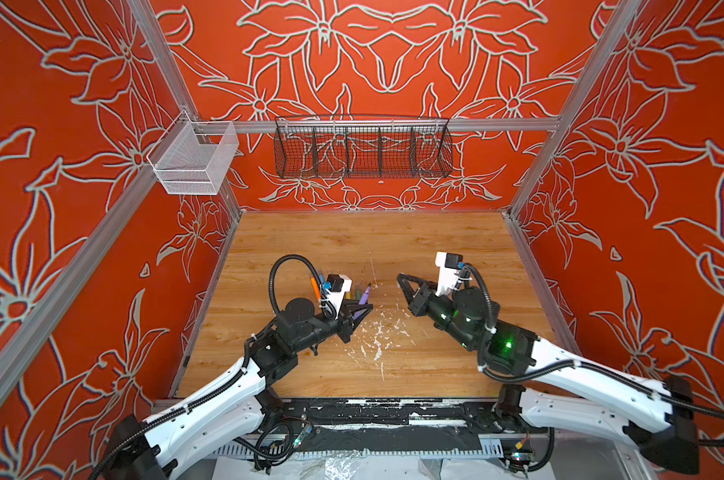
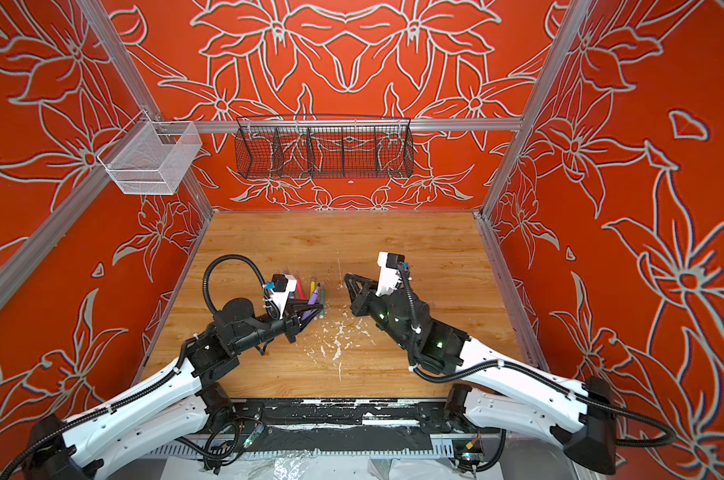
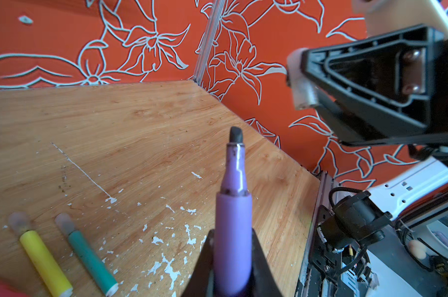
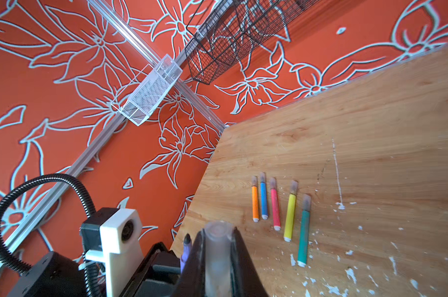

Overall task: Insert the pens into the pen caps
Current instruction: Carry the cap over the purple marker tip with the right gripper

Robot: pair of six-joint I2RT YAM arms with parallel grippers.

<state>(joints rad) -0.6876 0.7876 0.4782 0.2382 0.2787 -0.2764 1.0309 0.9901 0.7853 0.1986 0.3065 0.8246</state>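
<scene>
A black wire basket (image 1: 362,151), divided by upright partitions into several compartments, is hung on the rail (image 1: 497,124) along the back wall, and only the flowered wall is seen through its mesh. A smaller white mesh basket (image 1: 194,160) is hooked at the left rear corner, and only its own mesh and the wall behind can be made out in it. The purple pen (image 3: 233,218) is clamped by its barrel between the jaws of the left gripper (image 3: 232,232), with its dark tip bared and pointed away from the wrist. A clear cap (image 4: 217,246) is pinched between the narrow-set jaws of the right gripper (image 4: 217,231). In both top views the two grippers are held over the middle of the wooden table (image 1: 435,249), near each other but apart, so pen and cap are not yet joined. Five more pens are laid side by side on the table beyond the left gripper: the orange pen (image 4: 255,203), blue pen (image 4: 263,199), pink-red pen (image 4: 275,205), yellow pen (image 4: 290,217) and green pen (image 4: 304,231). Each is fitted at one end with one of the pen caps (image 4: 293,186). Whether anything is printed on the barrels cannot be told. White flecks (image 1: 377,332) are scattered over the wood nearby.
</scene>
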